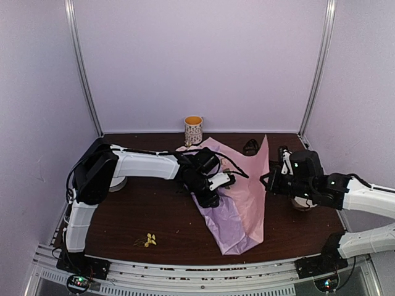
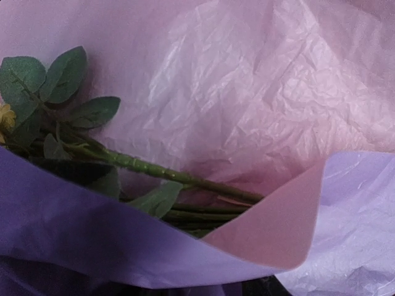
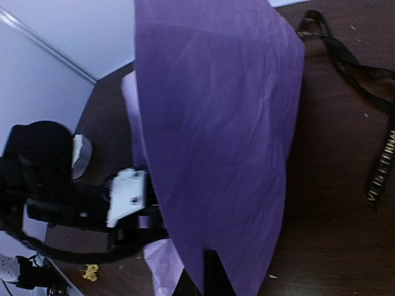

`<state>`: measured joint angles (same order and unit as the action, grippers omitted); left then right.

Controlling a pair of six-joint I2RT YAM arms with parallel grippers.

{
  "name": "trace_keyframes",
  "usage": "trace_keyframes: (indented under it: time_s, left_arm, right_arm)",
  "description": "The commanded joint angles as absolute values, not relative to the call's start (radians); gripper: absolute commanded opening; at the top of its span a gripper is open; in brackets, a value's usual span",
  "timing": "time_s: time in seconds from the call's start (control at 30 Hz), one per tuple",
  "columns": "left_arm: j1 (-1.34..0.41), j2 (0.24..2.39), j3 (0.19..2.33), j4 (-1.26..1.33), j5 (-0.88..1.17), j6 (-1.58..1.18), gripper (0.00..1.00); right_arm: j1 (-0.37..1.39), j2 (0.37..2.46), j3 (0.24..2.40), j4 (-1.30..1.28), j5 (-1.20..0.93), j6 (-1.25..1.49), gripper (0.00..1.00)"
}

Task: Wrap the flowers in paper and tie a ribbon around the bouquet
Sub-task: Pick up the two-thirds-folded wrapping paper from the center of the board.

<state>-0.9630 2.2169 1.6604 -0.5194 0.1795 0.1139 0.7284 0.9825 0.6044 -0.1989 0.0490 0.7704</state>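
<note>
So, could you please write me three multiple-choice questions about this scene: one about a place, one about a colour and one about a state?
1. Where does the mug stand on the table?
A. at the far edge, near the middle
B. beside the arm bases
C. in the front left corner

2. What colour are the stems lying in the paper?
A. brown
B. green
C. white

3. In what state is the ribbon?
A. tied around the paper
B. hanging from the mug
C. lying loose on the table

Answers:
1 A: the top view shows the mug close to the back wall.
2 B: the left wrist view shows green stems and leaves.
3 C: the right wrist view shows the ribbon spread on bare wood beside the paper.
</note>
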Motion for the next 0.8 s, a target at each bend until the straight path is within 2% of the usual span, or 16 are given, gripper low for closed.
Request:
trace_keyframes:
  time_s: [0.0,0.1,0.3,0.47,0.63,0.77]
  left_arm:
    - [-0.965,2.226,1.669,-0.491,0.188,0.123,0.45]
    - [-0.949,2.218,1.646,-0.461,0.238,0.106,0.45]
    - [-0.874,2.195,1.535,-0.271,0.483,-0.025,0.45]
    - [-0.859,2.190,1.496,-0.195,0.537,-0.078,0.45]
    - [-0.800,2.143,1.403,-0.008,0.609,-0.199,0.46]
    - [-0.784,2.117,1.374,0.042,0.616,-0.229,0.46]
  right_arm:
    - [0.848,1.073,0.691,-0.049,-0.040,0.704,0.00]
    - [0.895,1.166,0.691,0.125,-0.134,0.742,0.00]
    - [0.955,1.372,0.683,0.415,-0.250,0.830,0.00]
    - [0.966,1.507,0.691,0.454,-0.289,0.863,0.00]
    - [0.969,1.525,0.654,0.450,-0.283,0.849,0.00]
    - [0.975,1.553,0.659,0.388,-0.287,0.797,0.00]
